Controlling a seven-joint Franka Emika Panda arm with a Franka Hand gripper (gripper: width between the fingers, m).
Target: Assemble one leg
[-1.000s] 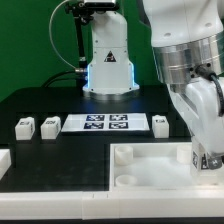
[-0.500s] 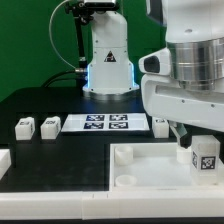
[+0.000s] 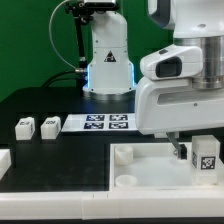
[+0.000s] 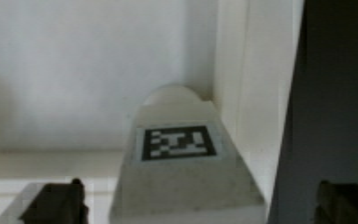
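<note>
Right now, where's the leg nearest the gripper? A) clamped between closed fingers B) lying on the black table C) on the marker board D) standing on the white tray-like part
D: the leg stands on the white tray-like part, fingers open either side of it.

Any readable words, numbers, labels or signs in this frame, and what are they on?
No readable words, numbers or brand names in either view.
Marker board: black-and-white square tags, patterns only.
Leg at the tray: one square tag, no text; the wrist view shows the same.
Two legs on the table: tags too small to make out.
</note>
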